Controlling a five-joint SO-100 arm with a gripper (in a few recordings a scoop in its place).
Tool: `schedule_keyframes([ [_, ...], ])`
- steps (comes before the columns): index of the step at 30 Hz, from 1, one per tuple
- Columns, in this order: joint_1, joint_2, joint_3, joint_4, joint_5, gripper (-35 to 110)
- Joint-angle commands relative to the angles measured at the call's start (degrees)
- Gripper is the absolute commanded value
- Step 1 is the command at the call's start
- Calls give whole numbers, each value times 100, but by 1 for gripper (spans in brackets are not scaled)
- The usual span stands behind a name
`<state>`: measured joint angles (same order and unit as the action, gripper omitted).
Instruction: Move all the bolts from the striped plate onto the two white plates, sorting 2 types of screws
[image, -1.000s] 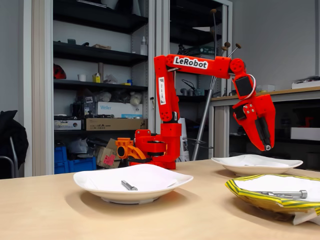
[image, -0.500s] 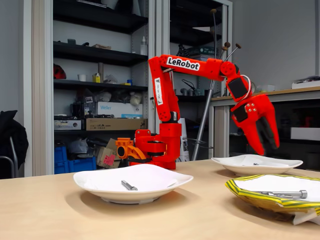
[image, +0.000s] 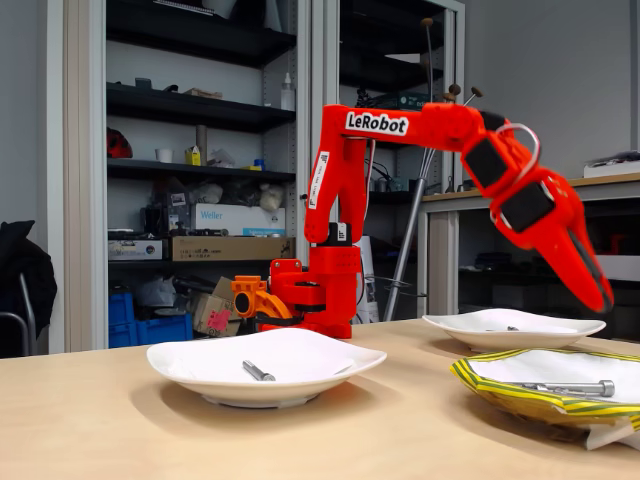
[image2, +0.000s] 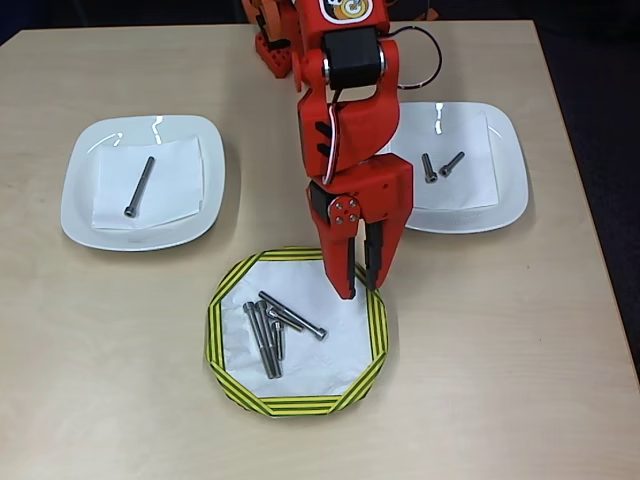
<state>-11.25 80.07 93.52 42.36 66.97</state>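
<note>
The claw (image2: 362, 285) is seen in the overhead view hanging over the upper right part of the striped plate (image2: 375, 330), its two fingers parted by a narrow gap with nothing between them. In the fixed view it (image: 600, 300) is held well above that plate (image: 480, 385), sloping down toward it.

The cluster of bolts (image2: 272, 335) lies on the white centre of the striped plate, to the lower left of the claw in the overhead view. The nearest of them, a long bolt (image2: 293, 315), lies on a diagonal, its long axis running from upper left to lower right, with its lower-right end closest to the fingertips. The others are bunched just beyond it, their shafts nearly parallel and pointing up and down the picture; how many are long and how many short cannot be told for certain.

It is judged that a short move down and to the left is called for, with the fingers set across the diagonal shaft.

Beside the striped plate, one long bolt (image2: 139, 186) lies on the left white plate (image2: 75, 200) and two short bolts (image2: 440, 166) on the right white plate (image2: 505, 190).
</note>
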Motion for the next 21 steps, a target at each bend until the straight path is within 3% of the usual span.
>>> schedule_keyframes([
  [1,114,-105,-220,-185,-1529,7],
  [9,439,-554,-703,70,-3366,11],
  [21,650,-1512,-1951,1283,-2848,10],
])
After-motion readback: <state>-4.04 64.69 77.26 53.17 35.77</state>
